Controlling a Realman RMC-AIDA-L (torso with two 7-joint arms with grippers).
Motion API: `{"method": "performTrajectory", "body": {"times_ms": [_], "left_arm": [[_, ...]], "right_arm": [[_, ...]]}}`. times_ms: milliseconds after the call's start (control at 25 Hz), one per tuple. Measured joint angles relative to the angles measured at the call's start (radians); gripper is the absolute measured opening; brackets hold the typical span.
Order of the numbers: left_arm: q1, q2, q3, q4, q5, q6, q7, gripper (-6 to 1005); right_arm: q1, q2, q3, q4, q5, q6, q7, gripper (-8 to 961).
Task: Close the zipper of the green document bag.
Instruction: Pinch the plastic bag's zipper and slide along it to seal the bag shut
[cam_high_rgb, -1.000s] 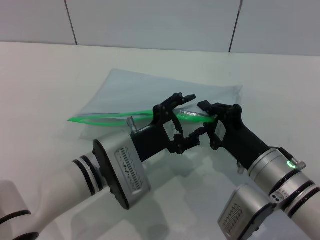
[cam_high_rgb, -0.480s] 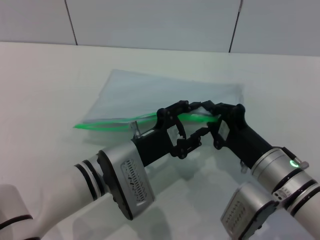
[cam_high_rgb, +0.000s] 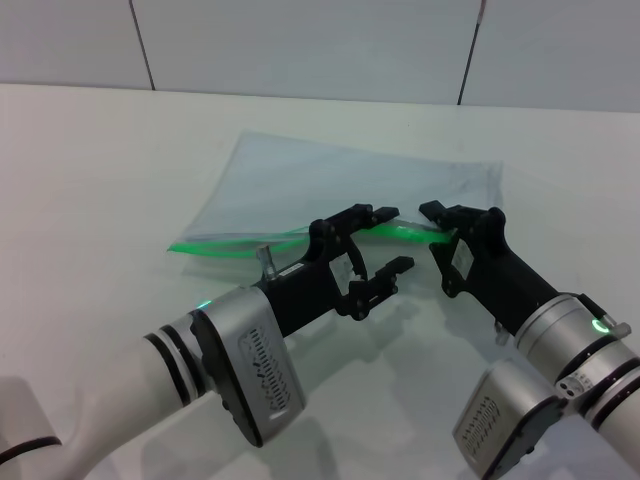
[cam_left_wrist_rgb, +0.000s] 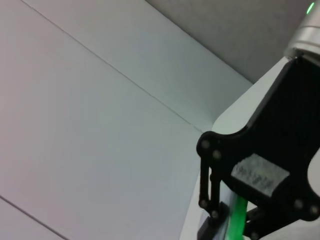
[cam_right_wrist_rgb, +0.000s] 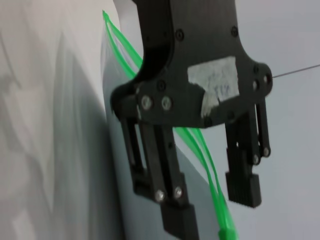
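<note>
- Lying flat beyond both pincers is one large translucent blue-grey plastic document bag (cam_high_rgb: 350, 185).
- Its one thin bright green zipper strip (cam_high_rgb: 240, 243) runs crosswise, passing between the parted fingers of the left gripper (cam_high_rgb: 380, 240).
- The right gripper (cam_high_rgb: 436, 222) is seen pinching the strip's end, so it is judged nearer.

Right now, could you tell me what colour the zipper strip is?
Bright green zipper, clearest in the head view.

Bright, even overhead light; soft arm shadows pool on the bench (cam_high_rgb: 90, 150), and both wrist views look slightly blurred up close.
</note>
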Motion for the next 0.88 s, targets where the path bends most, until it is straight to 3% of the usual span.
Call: {"method": "performTrajectory", "body": {"times_ms": [880], "left_arm": [[0.003, 0.002, -0.004, 0.006, -0.003, 0.047, 0.037, 602]], "right_arm": [[-0.005, 0.003, -0.008, -0.010, -0.038, 0.001, -0.006, 49]]}}
